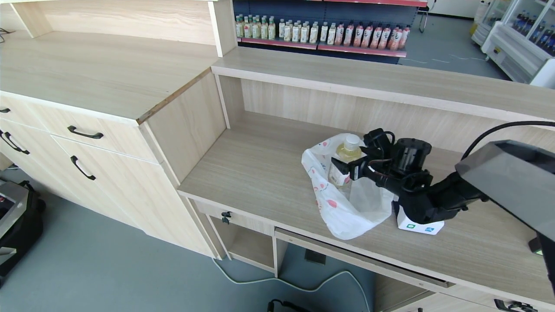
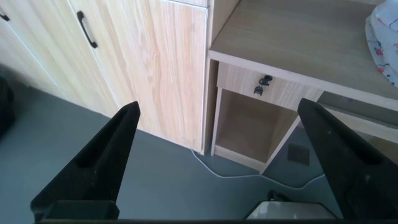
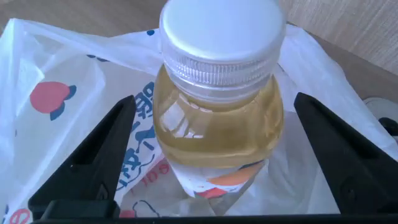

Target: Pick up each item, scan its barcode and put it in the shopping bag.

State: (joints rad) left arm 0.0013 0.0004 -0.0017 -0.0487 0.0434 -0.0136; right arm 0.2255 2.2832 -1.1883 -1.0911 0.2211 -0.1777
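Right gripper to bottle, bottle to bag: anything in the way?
Nothing visible. The right gripper is open, its fingers flanking the bottle with clear gaps either side. The bottle already sits in the open mouth of the shopping bag, plastic bunched around it.

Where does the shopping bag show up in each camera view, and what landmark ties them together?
Head view: shopping bag right of centre on the counter, bottle inside.
Left wrist view: an edge of the shopping bag in the top right corner.
Right wrist view: the shopping bag spreads around the bottle.
Shared landmark: the pale wood counter beneath it.
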